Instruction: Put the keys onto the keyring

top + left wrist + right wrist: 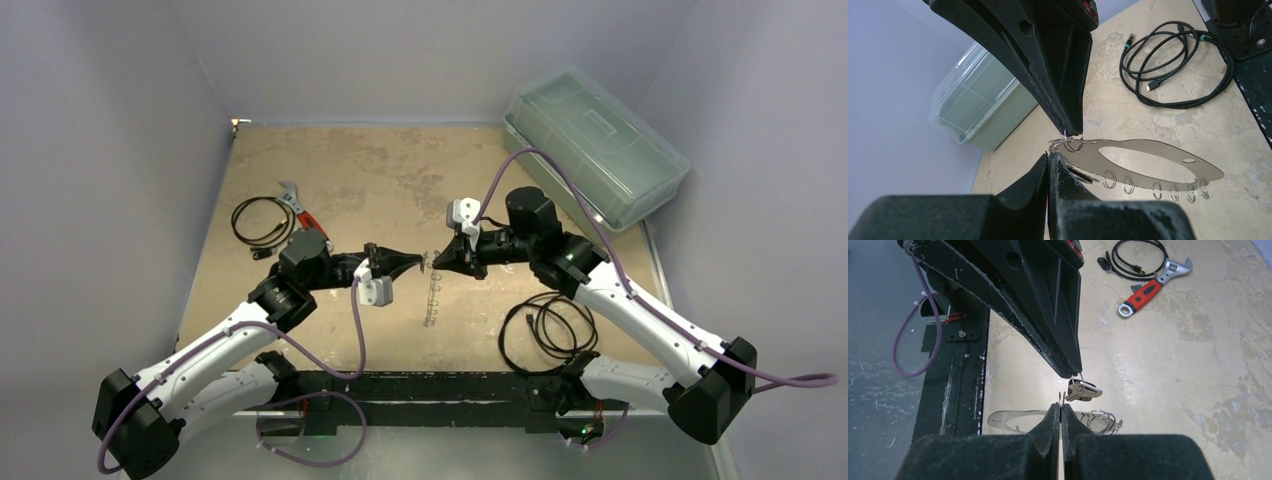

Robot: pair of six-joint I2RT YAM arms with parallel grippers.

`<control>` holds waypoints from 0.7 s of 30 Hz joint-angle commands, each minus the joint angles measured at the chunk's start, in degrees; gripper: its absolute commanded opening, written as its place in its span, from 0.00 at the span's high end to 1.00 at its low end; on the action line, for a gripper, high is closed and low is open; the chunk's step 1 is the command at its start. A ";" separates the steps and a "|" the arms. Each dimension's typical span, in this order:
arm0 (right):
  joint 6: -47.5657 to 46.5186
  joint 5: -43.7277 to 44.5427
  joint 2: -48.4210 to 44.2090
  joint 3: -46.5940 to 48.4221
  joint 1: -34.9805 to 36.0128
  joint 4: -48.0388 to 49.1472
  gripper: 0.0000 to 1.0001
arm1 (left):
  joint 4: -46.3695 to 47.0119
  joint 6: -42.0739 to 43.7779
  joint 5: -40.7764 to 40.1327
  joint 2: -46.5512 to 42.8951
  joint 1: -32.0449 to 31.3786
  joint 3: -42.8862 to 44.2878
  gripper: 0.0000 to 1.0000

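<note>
item: two-arm rig at a tan table, mid-task.

- left gripper: raised over the table's middle, tip facing the right gripper. jaws pressed together. in the right wrist view its tip pinches a small wire ring carrying the silver keys, which hang just below it.
- right gripper: tip to tip with the left, almost touching. jaws pressed together. in the left wrist view a small ring hangs from its tip.
- keyring: long flat silver loop with a row of little rings on one edge. one end sits under the meeting tips, the rest runs towards the arm bases. cannot tell whether it rests on the table.
- wrench: red handle, far left.
- cables: one black coil beside the wrench, one near the right arm.
- box: clear, lidded, far right corner.
</note>
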 commanded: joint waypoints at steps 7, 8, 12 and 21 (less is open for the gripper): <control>-0.72 -1.35 -0.23 3.06 0.22 2.24 1.00 | 1.60 -0.65 3.06 0.09 0.23 0.42 1.00; -0.72 -1.32 -0.14 3.06 0.18 2.24 1.00 | 1.60 -0.62 3.21 0.13 0.23 0.45 1.00; -0.72 -1.12 -0.11 3.15 0.22 2.31 1.00 | 1.53 -0.72 3.85 0.26 0.26 0.57 1.00; -0.81 -0.71 -0.05 3.02 0.20 2.37 1.00 | 1.08 -0.78 4.96 0.74 0.23 0.61 1.00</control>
